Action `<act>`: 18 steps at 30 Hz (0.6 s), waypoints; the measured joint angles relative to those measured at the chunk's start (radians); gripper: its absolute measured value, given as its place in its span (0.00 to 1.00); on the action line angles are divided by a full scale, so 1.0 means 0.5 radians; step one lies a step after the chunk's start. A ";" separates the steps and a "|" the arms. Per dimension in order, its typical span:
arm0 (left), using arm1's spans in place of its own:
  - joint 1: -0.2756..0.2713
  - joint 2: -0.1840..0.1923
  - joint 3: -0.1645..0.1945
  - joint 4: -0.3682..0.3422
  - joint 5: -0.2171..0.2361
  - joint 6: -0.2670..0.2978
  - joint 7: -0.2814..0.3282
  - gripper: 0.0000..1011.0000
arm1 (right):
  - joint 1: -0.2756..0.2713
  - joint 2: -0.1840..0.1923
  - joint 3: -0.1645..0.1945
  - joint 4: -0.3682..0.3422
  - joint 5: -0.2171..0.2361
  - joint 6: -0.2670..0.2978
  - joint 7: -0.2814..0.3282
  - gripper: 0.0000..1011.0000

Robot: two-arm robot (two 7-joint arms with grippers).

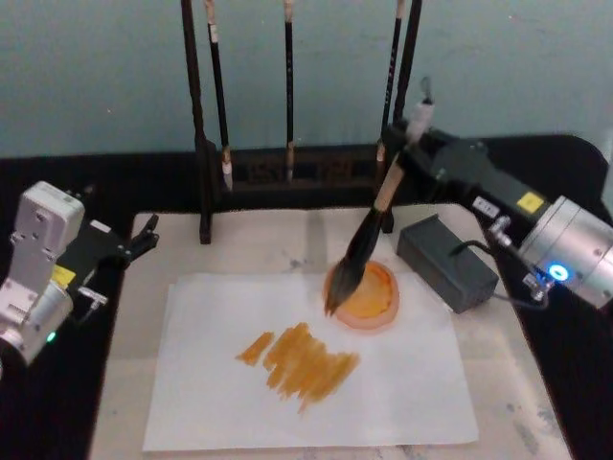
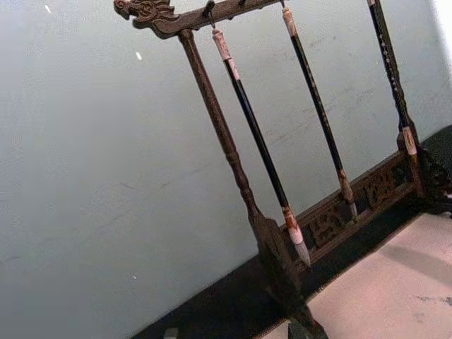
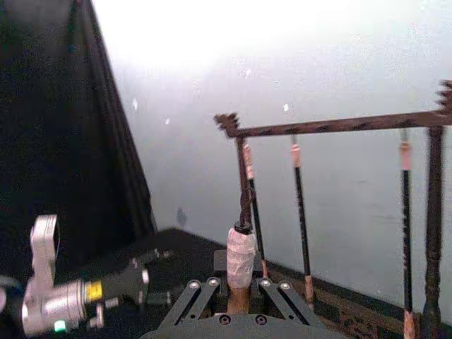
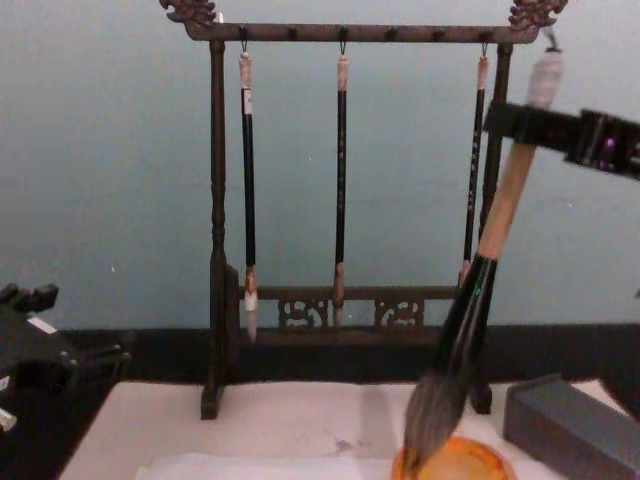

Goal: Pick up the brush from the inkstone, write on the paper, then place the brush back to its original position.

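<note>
- Over the round orange inkstone (image 1: pixel 381 299), your right gripper (image 1: pixel 409 134) clamps the large pale-handled calligraphy brush (image 1: pixel 369 238) just under its white-wrapped top, bristles at the inkstone's left rim.
- Lower gently, keeping drips off the white paper sheet (image 1: pixel 220 402).
- Left gripper (image 1: pixel 142 235) sits parked, far left.

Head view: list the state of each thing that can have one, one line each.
brush, tilted, gripped near its top, bristle tip at the orange dish
right gripper, jaws shut on the brush
left gripper, idle at far left
paper, flat, streaked with orange strokes
orange dish, upright at the paper's far edge
thin brushes, hanging on the rack
</note>
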 joint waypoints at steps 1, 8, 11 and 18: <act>0.000 0.000 0.000 0.000 0.000 0.000 0.000 1.00 | 0.006 -0.016 0.018 0.028 0.059 0.003 0.006 0.16; 0.000 0.000 0.000 0.000 0.000 0.000 0.000 1.00 | 0.017 -0.094 0.095 0.186 0.350 0.052 0.024 0.16; 0.000 0.000 0.000 0.000 0.000 0.000 0.000 1.00 | 0.016 -0.125 0.127 0.260 0.476 0.082 0.033 0.16; 0.000 0.000 0.000 0.000 0.000 0.000 0.000 1.00 | 0.025 -0.171 0.192 0.426 0.736 0.162 0.053 0.16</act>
